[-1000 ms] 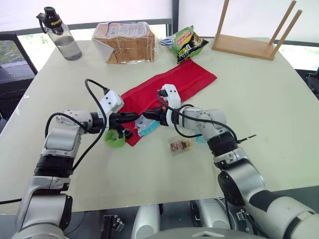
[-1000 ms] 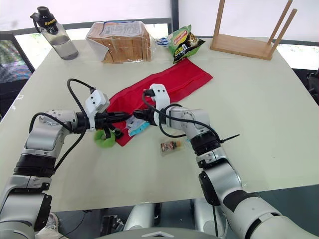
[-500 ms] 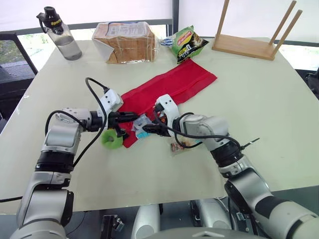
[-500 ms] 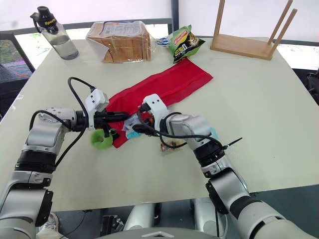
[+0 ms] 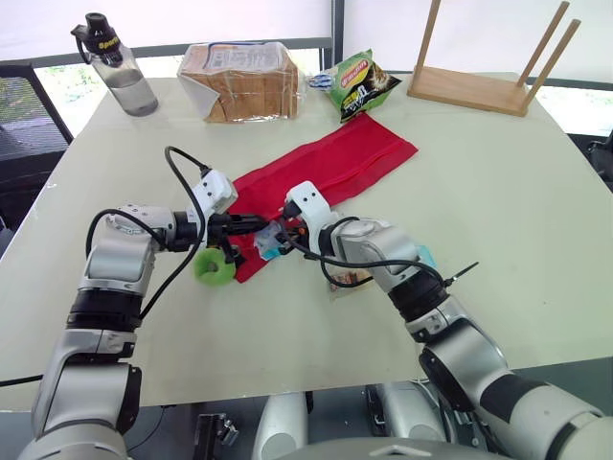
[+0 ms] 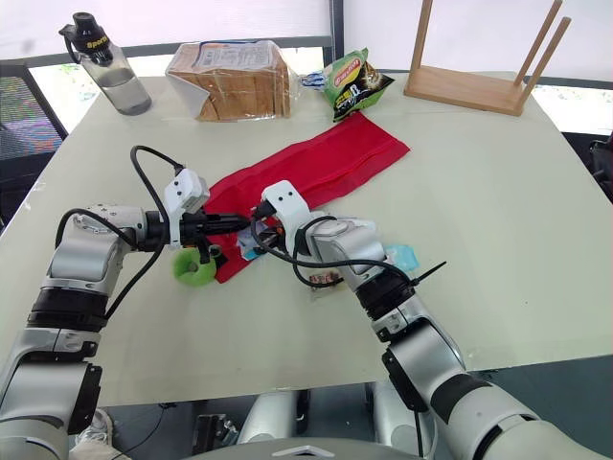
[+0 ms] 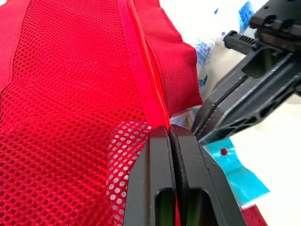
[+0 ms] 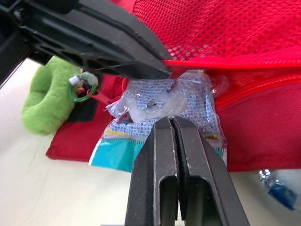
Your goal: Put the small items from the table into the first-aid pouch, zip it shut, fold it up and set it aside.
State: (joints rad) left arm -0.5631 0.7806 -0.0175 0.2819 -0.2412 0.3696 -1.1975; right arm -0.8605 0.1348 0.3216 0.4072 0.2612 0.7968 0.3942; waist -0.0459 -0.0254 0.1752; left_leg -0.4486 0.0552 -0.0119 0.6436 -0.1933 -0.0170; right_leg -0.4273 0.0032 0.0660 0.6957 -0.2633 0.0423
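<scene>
Right gripper [image 8: 170,123] has swung left, jaws clamped on a clear packet [image 8: 164,101] at the mouth of the red pouch [image 5: 354,153], held open by the left gripper [image 7: 171,134], jaws pinching its mesh.

Table [image 5: 498,192]: pale beige top.
Far edge, robot's left to right: water bottle [image 5: 120,72], upright; bagged bread loaf [image 5: 244,81]; green snack packet [image 5: 362,86]; wooden rack [image 5: 469,91].
Centre: red mesh pouch [image 5: 345,158], laid out diagonally, far corner just beside snack packet.
At pouch's near end: blue-printed sachet [image 8: 164,101]; green soft ring [image 5: 215,269], touching pouch.
Nearer, to robot's right: small clear packet [image 6: 324,281], brown contents; light blue packet [image 6: 400,257] beside it.
</scene>
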